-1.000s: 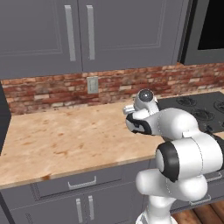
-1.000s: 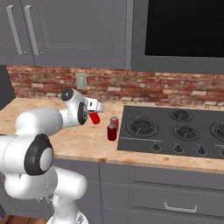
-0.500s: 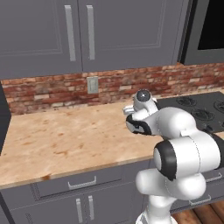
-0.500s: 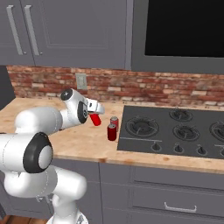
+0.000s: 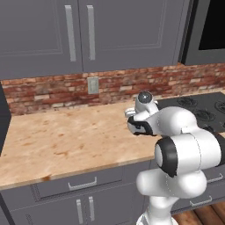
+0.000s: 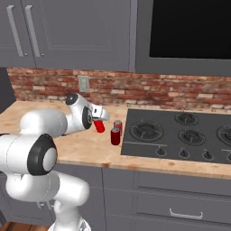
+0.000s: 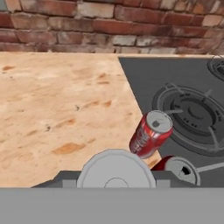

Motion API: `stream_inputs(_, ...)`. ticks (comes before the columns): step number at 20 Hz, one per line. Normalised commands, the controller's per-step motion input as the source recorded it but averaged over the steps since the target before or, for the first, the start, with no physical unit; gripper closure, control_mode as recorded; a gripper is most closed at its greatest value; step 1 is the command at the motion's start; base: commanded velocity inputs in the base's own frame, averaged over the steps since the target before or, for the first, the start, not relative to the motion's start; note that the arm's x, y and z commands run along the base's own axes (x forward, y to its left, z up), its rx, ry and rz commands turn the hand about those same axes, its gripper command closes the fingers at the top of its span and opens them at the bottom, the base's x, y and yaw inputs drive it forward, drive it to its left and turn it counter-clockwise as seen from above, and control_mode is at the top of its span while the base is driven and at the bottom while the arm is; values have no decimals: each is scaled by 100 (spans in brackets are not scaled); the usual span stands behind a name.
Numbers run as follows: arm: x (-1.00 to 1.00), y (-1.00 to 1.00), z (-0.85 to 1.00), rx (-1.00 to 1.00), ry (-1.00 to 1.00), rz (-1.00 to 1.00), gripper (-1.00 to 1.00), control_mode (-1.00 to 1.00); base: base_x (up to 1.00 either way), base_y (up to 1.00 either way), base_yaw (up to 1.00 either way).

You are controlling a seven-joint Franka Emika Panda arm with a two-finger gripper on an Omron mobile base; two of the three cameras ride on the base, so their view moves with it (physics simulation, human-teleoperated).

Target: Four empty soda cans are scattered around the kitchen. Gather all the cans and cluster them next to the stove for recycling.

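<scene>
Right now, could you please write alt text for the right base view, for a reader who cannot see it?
The white arm's gripper holds a red soda can above the wooden counter, beside two more red cans standing upright by the left edge of the black stove. Behind are a brick backsplash and grey cabinets.

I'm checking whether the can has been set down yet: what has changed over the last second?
The gripper and held can moved slightly lower and to the right. The gripper is still shut on the held soda can, hanging above the counter just left of the two standing soda cans beside the stove. The two standing cans match the earlier pictures.
</scene>
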Motion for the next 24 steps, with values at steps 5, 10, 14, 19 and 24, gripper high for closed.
stream_inputs(5, 5, 0, -27, 0, 5, 0, 100, -100, 0, 0, 0)
stream_inputs(10, 9, -2, -28, 0, 4, 0, 100, -100, 0, 0, 0)
stream_inputs(14, 7, -12, -14, 1, 0, 0, 100, -100, 0, 0, 0)
stream_inputs(19, 8, -9, -6, 0, 0, 0, 100, -100, 0, 0, 0)
stream_inputs(24, 4, -2, -6, 0, 0, 0, 100, -100, 0, 0, 0)
